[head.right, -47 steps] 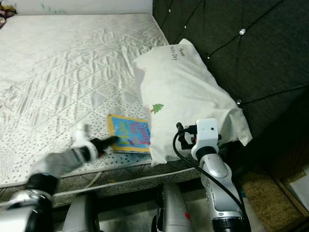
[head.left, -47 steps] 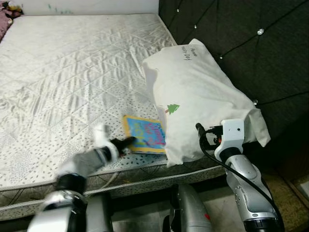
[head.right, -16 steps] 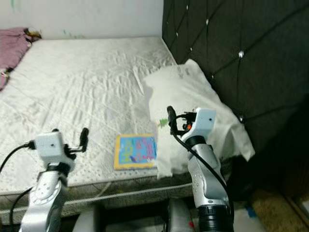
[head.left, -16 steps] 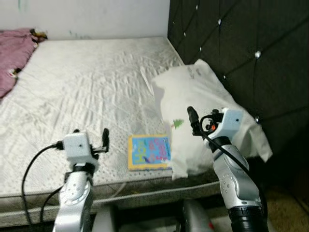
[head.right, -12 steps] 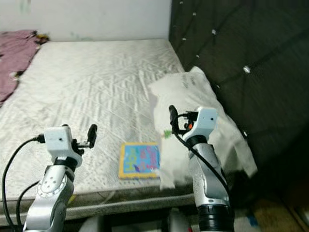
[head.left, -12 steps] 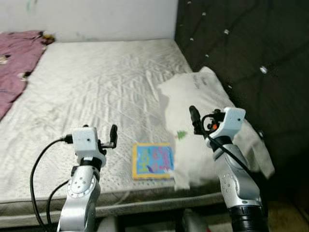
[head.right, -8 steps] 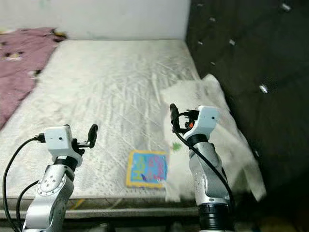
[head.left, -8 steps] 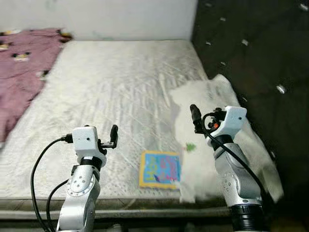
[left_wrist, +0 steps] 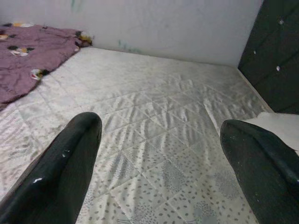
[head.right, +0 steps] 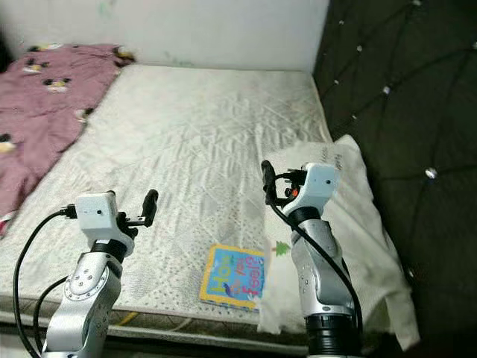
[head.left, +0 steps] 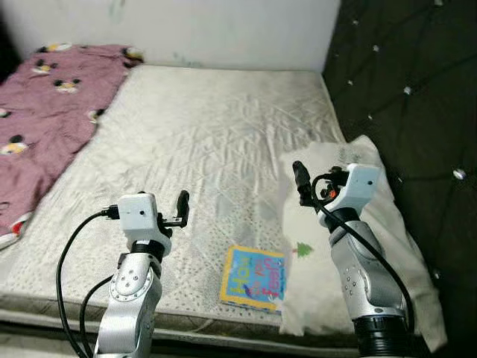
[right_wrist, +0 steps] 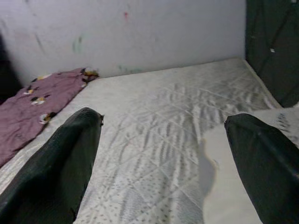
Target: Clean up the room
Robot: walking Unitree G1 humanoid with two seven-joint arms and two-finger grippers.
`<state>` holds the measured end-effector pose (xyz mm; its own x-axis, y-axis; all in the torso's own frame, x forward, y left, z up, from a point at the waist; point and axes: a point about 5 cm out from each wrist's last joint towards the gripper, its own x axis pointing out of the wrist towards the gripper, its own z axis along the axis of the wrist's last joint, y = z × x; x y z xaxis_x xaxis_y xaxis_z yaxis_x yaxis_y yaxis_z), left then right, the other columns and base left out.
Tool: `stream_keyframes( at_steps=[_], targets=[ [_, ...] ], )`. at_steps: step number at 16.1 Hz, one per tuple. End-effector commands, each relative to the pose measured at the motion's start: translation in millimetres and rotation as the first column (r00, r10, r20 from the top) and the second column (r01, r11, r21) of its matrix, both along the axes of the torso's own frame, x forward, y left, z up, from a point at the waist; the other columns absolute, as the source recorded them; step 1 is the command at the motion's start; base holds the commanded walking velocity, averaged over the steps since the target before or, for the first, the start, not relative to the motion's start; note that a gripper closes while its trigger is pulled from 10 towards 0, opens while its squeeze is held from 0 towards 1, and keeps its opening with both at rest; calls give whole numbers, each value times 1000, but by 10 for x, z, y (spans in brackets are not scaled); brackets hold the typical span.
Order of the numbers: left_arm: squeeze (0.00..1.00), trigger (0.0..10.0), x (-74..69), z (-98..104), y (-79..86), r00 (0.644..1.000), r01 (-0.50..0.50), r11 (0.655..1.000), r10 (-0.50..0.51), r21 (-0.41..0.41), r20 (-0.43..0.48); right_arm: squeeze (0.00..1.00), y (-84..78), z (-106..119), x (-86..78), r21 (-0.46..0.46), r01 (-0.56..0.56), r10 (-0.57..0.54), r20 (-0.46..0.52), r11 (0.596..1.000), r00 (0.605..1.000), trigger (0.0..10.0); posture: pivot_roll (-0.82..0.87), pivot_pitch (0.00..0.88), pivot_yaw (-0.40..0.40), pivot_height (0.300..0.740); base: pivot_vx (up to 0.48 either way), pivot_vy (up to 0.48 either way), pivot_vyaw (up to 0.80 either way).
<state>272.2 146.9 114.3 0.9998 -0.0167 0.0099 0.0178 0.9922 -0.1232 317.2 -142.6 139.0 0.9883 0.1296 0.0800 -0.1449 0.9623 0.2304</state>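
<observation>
Two grippers: both raised above the mattress (head.left: 201, 149), holding nothing.
Left gripper (left_wrist: 159, 168): fingers spread wide, over the near part of the bed.
Right gripper (right_wrist: 163, 163): fingers parted, high above the pillow's edge.
Book (head.left: 254, 277): colourful, flat at the near mattress edge, touching the pillow.
Pillow (head.left: 350, 246): white, against the dark headboard (head.left: 410, 82).
Blanket (head.left: 45, 112): purple, crumpled on the far left side.
</observation>
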Motion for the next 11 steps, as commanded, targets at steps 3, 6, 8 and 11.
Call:
stream_keyframes(
  at_steps=[3, 6, 8, 11],
  targets=[
    [0, 10000, 13, 2, 14, 1000, 4, 1000, -4, 0, -7, 0, 22, -28, -22, -6, -13, 13, -14, 1000, 1000, 10000, -12, 4, -10, 740, 0, 399, 0],
    [0, 10000, 14, 0, 12, 1000, 3, 1000, -3, -2, -9, 0, 42, -41, -23, -13, -17, 17, -19, 1000, 1000, 10000, -10, 1, -13, 740, 0, 480, 0],
    [0, 10000, 14, -1, 7, 1000, -3, 1000, 3, -18, -10, 0, 46, -46, -18, -16, -18, 18, -21, 1000, 1000, 10000, -10, 1, -13, 740, 0, 480, 0],
    [0, 10000, 31, 6, 16, 1000, -16, 999, 15, -32, -15, 0, 52, -87, -32, -11, -12, 11, -48, 1000, 999, 10000, -14, 7, -13, 740, 0, 480, 0]
  ],
)
